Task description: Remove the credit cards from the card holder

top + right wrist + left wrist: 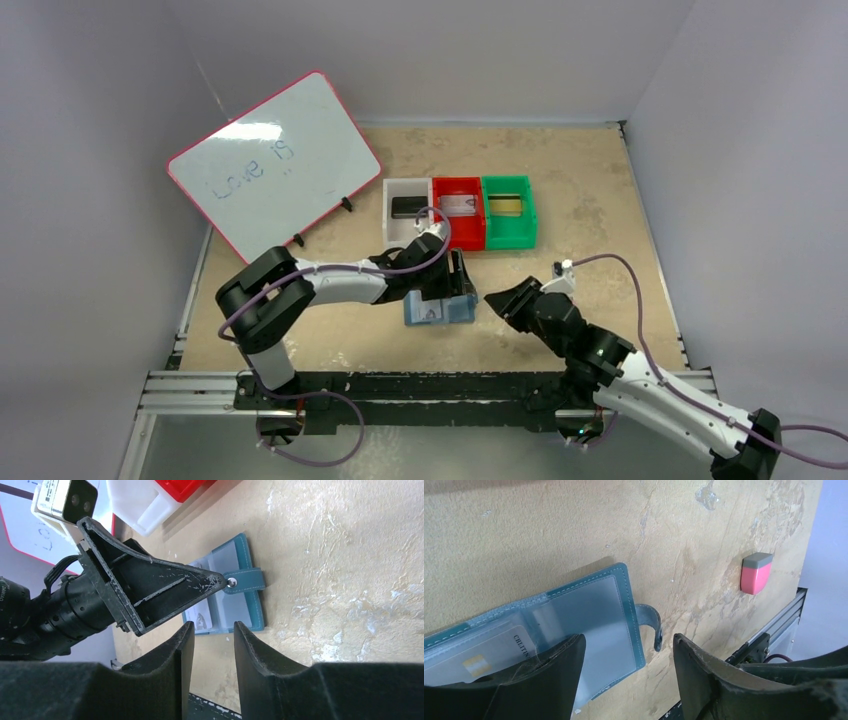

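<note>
Card holder (pixel 594 605) flat beneath empty, wide-spread left gripper (pixel 629 642); right gripper (pixel 210 627) narrowly parted, empty; three bins (pixel 460 240) behind

You have the holder (pixel 440 310) lying open on the tabletop (pixel 600 200), front and centre, with a card (pixel 489 652) in its pocket. Your left claw (pixel 460 285) hangs over it, and the right claw (pixel 495 300) is just to its right. Behind it, three bins (pixel 458 240) stand in a row, with cards (pixel 459 205) one to each. The whiteboard (pixel 275 160) leans at the far left.
</note>
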Controlling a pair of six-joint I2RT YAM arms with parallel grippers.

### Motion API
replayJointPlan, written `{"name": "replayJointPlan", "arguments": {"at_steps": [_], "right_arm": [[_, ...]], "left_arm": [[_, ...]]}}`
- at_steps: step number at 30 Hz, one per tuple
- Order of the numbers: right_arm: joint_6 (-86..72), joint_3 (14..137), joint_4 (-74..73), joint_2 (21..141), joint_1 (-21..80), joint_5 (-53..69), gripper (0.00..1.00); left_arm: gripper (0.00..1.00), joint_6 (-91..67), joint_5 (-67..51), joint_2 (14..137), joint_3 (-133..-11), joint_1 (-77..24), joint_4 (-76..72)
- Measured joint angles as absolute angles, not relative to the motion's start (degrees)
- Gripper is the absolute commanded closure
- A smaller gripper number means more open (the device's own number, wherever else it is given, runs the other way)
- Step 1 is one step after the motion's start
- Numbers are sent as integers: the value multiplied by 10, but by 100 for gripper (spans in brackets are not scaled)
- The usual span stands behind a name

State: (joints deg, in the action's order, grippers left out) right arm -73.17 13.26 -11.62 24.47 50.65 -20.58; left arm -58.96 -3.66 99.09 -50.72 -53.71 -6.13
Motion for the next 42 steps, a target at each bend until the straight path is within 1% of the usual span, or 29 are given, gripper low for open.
{"name": "replayJointPlan", "arguments": {"at_steps": [4,7,16,18,19,22,23,24,25,26,30,32,35,36,39,42], "right_arm": [[-713,154,-126,263,507,-217,64],[-699,172,-127,284,507,-220,62],[-667,204,-125,334,507,-219,51],[-659,206,-118,338,507,-216,50],[-655,207,-114,338,507,-215,48],[-653,209,-108,347,507,-215,35],[-650,212,-104,351,507,-214,28],[-648,215,-100,354,507,-214,17],[-645,219,-93,359,507,-213,4],[-644,221,-85,364,507,-213,1],[-663,230,-69,368,507,-230,0],[-670,231,-59,362,507,-236,0],[-665,226,-32,343,507,-232,0],[-660,218,-11,331,507,-228,0],[-645,185,43,299,507,-212,4],[-630,173,78,304,506,-194,9]], "left_arm": [[32,-586,-20,986,-524,-537,-34],[31,-574,5,968,-537,-537,-5],[30,-557,110,923,-572,-537,69],[29,-557,133,914,-572,-537,80],[28,-557,147,907,-572,-537,88],[26,-557,194,881,-572,-537,114],[27,-557,211,868,-572,-537,122],[27,-559,230,854,-570,-537,129],[27,-560,246,839,-566,-537,134],[28,-562,263,822,-559,-537,139],[28,-580,317,761,-522,-536,164],[23,-592,343,736,-499,-533,178],[12,-616,377,698,-463,-530,203],[10,-623,386,686,-453,-528,210],[10,-644,406,651,-429,-519,230],[15,-655,415,630,-422,-509,249]]}}
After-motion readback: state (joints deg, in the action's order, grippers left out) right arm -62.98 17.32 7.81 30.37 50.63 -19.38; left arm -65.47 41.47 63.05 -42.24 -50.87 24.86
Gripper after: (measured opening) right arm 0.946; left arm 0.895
